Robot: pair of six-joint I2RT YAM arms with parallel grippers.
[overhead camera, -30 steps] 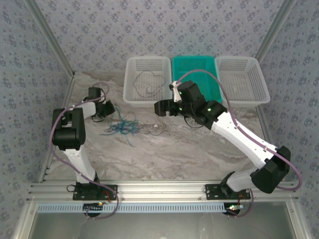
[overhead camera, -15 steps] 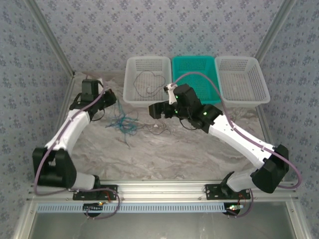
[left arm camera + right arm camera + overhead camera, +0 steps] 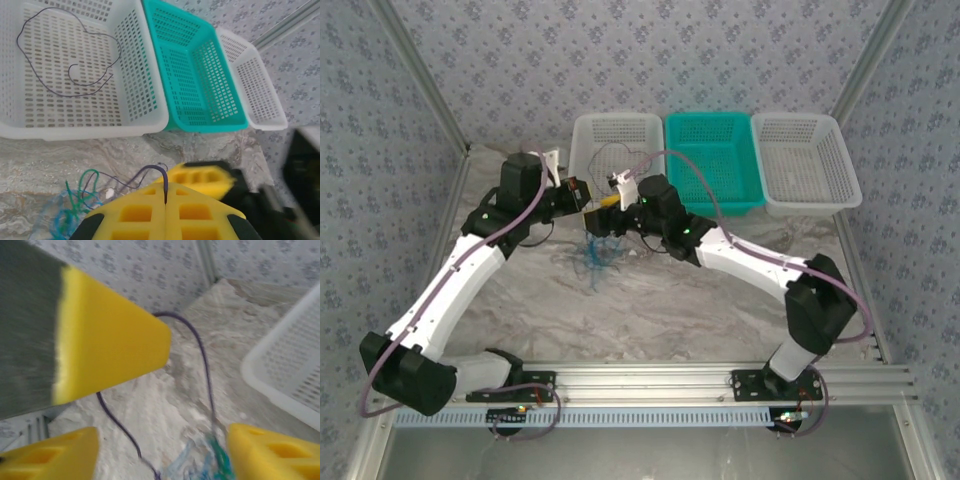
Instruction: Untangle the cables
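Note:
The green and blue wires lie in a tangle (image 3: 594, 252) on the marble table, in front of the left white basket; the tangle (image 3: 74, 206) is at the lower left of the left wrist view. My left gripper (image 3: 586, 200) hangs high above it, its yellow fingers (image 3: 135, 212) shut on a thin dark wire (image 3: 150, 172) that arcs up out of the tangle. My right gripper (image 3: 605, 222) is close beside it and stands open (image 3: 162, 460), with the dark wire (image 3: 202, 347) and the tangle (image 3: 216, 462) between its fingers. A second dark wire (image 3: 119, 50) lies looped in the left white basket.
Three baskets line the far edge: a white one (image 3: 615, 118), a teal one (image 3: 710, 116) and another white one (image 3: 798, 118). The two grippers are almost touching over the tangle. Bare marble stretches toward the near rail (image 3: 640, 380).
My left arm has swung right from the table's left side to the tangle. The right gripper has moved left to meet it. The tangle has shifted right.

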